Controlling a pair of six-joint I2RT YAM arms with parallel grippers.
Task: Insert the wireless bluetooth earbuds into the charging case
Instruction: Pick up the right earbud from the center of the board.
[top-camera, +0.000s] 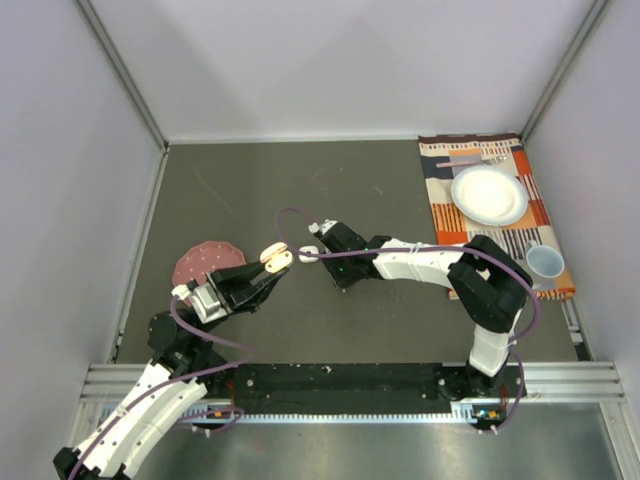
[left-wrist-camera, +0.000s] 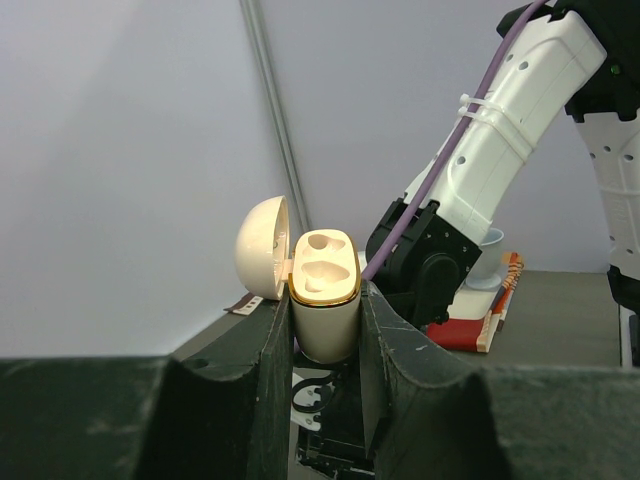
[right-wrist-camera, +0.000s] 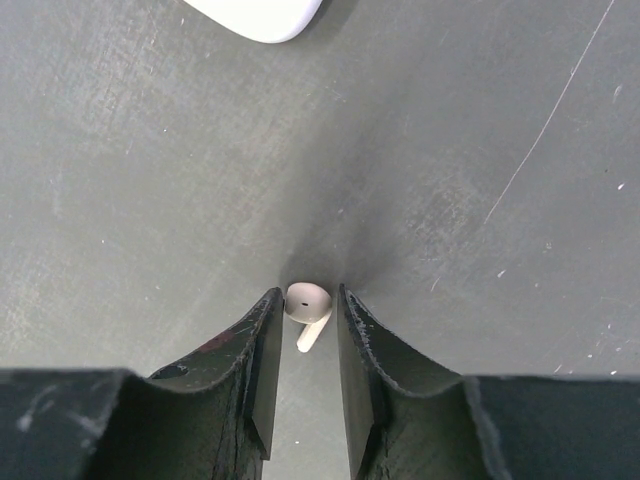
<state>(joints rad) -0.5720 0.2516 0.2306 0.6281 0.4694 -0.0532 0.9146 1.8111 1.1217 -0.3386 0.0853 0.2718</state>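
Our left tool (left-wrist-camera: 325, 305) is clamped on the charging case (left-wrist-camera: 324, 268) and holds it upright. The case is a pale peach shell with a gold rim, its domed lid swung open to the left and both wells empty. One pale peach earbud (right-wrist-camera: 306, 302), stem pointing back toward the camera, sits between the fingers of the right tool (right-wrist-camera: 309, 293), close over the grey worktop (top-camera: 400, 200). We cannot tell whether they pinch it.

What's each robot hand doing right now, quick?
Left gripper: closed, holding the open charging case.
Right gripper: closing on one small earbud.
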